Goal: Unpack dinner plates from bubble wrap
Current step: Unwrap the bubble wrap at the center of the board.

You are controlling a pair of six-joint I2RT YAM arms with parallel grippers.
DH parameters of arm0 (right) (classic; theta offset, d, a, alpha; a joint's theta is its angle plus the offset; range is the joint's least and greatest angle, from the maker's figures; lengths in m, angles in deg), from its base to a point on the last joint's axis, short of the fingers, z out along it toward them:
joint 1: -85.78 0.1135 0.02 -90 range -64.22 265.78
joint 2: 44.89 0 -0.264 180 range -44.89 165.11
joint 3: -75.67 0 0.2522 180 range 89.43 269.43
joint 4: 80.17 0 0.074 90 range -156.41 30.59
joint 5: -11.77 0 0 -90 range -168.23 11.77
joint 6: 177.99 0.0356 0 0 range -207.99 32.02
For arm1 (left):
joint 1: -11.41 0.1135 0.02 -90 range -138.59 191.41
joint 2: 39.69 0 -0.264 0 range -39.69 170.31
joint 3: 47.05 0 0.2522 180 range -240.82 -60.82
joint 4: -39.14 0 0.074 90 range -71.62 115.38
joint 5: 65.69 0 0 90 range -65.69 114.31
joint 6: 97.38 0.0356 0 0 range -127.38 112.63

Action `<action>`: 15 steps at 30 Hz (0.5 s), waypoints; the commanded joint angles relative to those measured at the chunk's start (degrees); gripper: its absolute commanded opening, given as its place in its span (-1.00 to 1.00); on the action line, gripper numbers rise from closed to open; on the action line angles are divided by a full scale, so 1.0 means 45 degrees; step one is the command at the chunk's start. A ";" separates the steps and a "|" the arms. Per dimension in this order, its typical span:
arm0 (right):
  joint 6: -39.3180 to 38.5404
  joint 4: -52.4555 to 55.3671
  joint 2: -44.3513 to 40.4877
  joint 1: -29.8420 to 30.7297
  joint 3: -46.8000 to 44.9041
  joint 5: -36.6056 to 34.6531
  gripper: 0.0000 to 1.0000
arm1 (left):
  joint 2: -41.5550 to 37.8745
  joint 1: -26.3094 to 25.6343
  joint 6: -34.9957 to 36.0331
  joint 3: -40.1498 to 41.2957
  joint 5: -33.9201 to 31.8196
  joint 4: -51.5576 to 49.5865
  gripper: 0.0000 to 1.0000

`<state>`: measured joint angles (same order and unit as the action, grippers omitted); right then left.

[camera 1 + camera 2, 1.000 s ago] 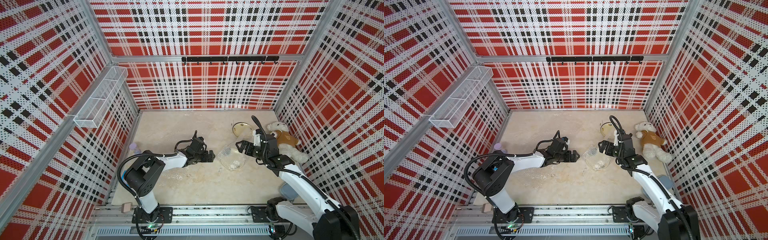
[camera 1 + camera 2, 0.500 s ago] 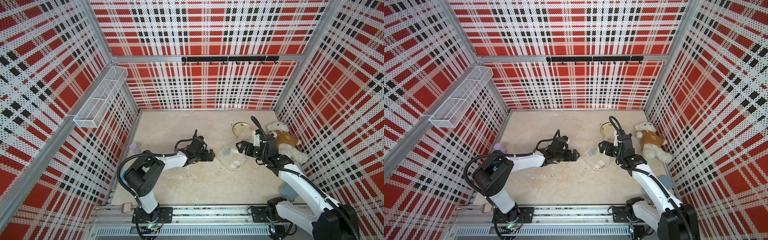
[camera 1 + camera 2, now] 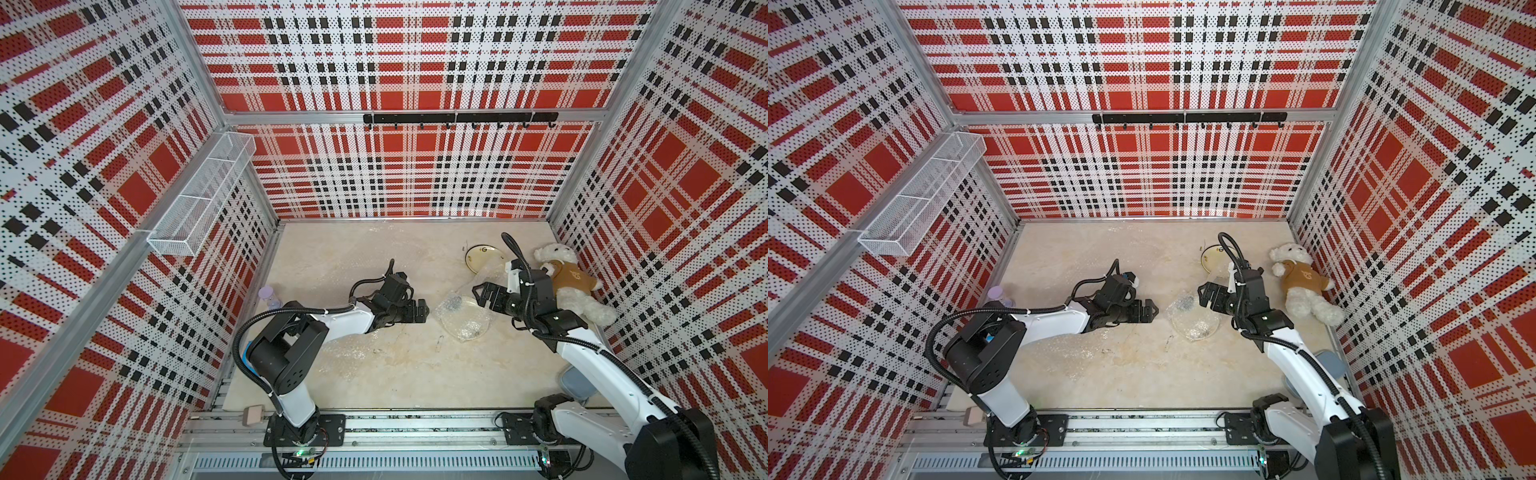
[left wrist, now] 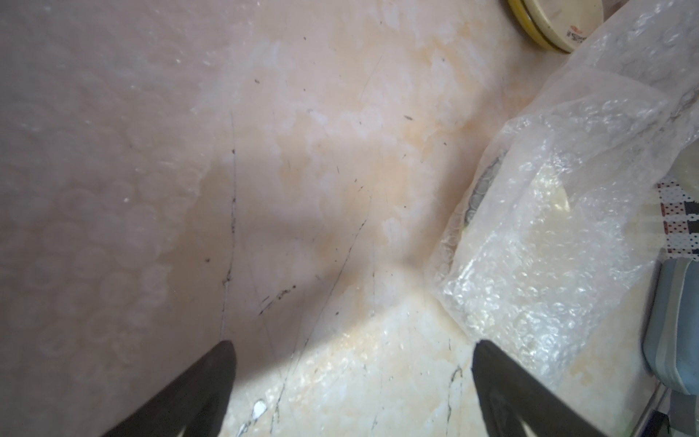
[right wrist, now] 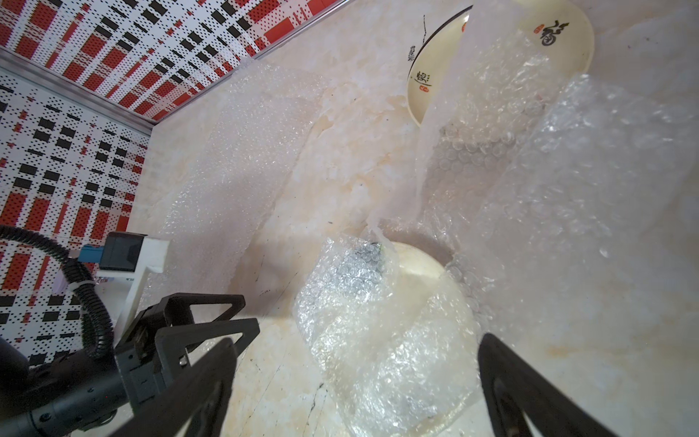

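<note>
The left tool [image 3: 422, 312] and right tool [image 3: 478, 293] both gape wide and empty, at 9 and 1 o'clock of the wrapped plate [image 3: 471, 322] under bubble wrap [image 3: 453, 305] on the table [image 3: 395, 374]. A bare plate lies beyond at 12 o'clock.

This looks like a robot lab's test booth: perforated plaid wall panels [image 3: 415, 166] in aluminium framing [image 3: 291, 118] box in a marble-look tabletop [image 3: 415, 365], with left arm [image 3: 345, 322] and right arm [image 3: 582, 353] bolted to a front rail [image 3: 415, 426] (wire basket [image 3: 199, 199] and hook rail [image 3: 457, 118] on the walls).
</note>
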<state>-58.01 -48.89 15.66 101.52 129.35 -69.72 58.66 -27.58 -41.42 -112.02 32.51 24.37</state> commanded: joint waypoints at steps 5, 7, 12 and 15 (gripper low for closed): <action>-0.0216 -0.0127 -0.0272 0.0040 -0.0160 -0.0114 0.99 | -0.0468 -0.0048 0.0202 -0.0247 -0.0337 -0.0184 0.99; -0.0222 -0.0123 -0.0273 0.0045 -0.0213 -0.0096 0.99 | -0.0480 -0.0059 0.0216 -0.0224 -0.0341 -0.0187 0.99; -0.0217 -0.0070 -0.0249 0.0047 -0.0224 -0.0036 1.00 | -0.0506 -0.0048 0.0240 -0.0243 -0.0343 -0.0207 0.99; -0.0216 -0.0008 -0.0346 0.0063 -0.0237 -0.0033 1.00 | -0.0521 -0.0038 0.0236 -0.0226 -0.0350 -0.0231 0.99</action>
<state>-58.03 -48.61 15.58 101.52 128.94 -69.74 58.18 -27.58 -41.13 -112.02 31.55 23.64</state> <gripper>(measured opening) 0.994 0.993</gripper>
